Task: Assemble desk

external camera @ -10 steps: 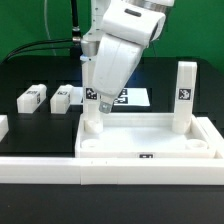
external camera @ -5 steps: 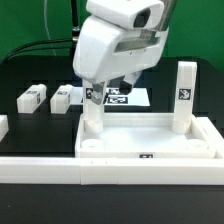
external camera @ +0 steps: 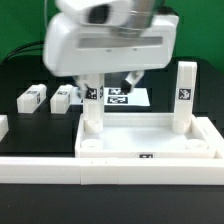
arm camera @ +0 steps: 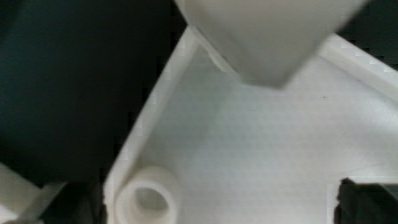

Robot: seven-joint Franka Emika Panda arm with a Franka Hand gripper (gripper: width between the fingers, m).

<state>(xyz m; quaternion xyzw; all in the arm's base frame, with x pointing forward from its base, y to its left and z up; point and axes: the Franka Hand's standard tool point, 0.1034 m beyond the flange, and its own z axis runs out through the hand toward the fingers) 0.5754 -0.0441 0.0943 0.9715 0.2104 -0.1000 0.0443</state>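
The white desk top tray [external camera: 140, 132] lies behind the front border wall. One white leg [external camera: 92, 115] stands upright in its far corner on the exterior view's left. A second leg [external camera: 185, 95] stands upright in the far corner on the exterior view's right. Two more legs [external camera: 33, 97] [external camera: 62, 97] lie loose on the black table. My gripper [external camera: 108, 82] hovers above and just in front of the first leg, open and empty. In the wrist view my gripper [arm camera: 205, 205] is over the tray floor [arm camera: 231, 130], with an upright leg [arm camera: 267, 40] and an empty corner socket [arm camera: 151, 200] in sight.
The marker board [external camera: 130, 97] lies flat behind the tray. The long low white border wall [external camera: 110, 172] runs along the front. A small white part [external camera: 3, 127] sits at the exterior view's left edge. Black cables hang at the back.
My hand has let go of the leg on the exterior view's left, risen and swung round toward that side. The leg stays upright in its socket.
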